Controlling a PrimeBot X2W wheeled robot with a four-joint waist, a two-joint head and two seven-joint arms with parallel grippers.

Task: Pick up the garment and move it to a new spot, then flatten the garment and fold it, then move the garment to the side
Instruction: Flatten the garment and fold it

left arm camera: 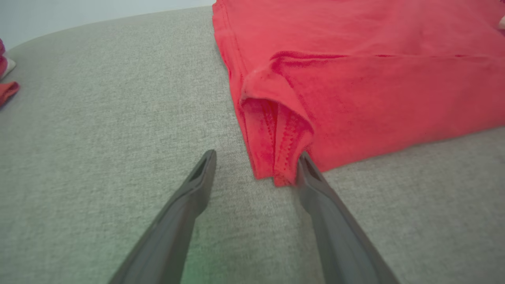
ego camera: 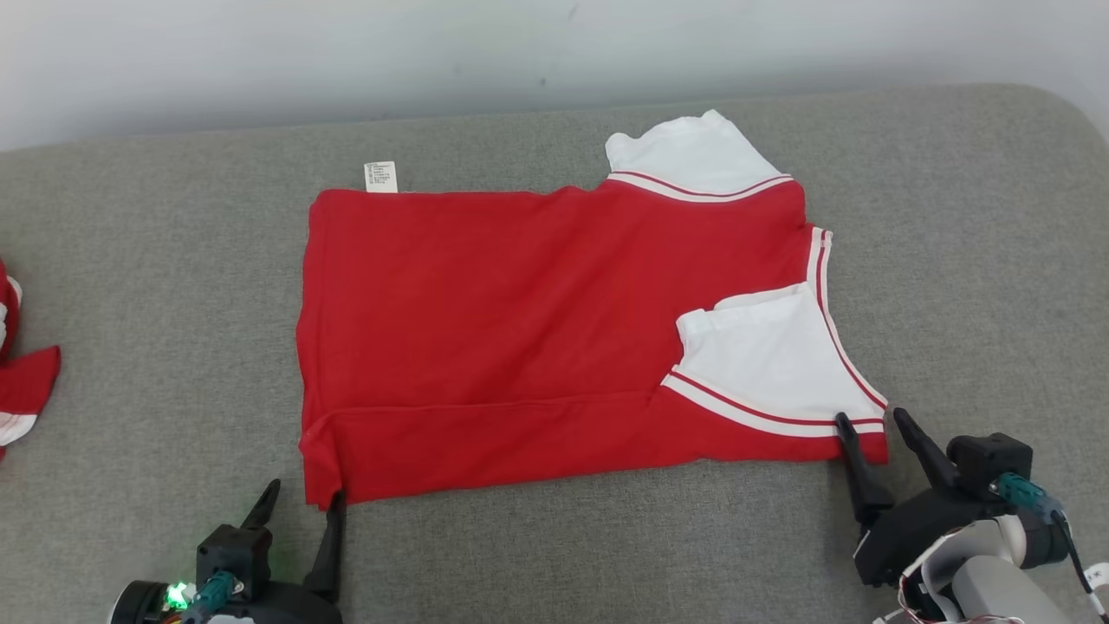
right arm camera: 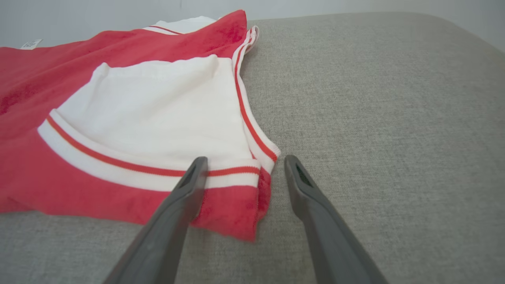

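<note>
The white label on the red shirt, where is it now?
In the head view the label sticks out from the far edge of the red shirt, near its left corner, on the grey cushion.

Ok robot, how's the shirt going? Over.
Left hand open at red shirt near-left corner. Right hand open at near-right corner. Shirt flat, near edge folded over. Other red cloth far left.

Red-white garment [ego camera: 520, 338] flat, near edge seemingly folded over.
</note>
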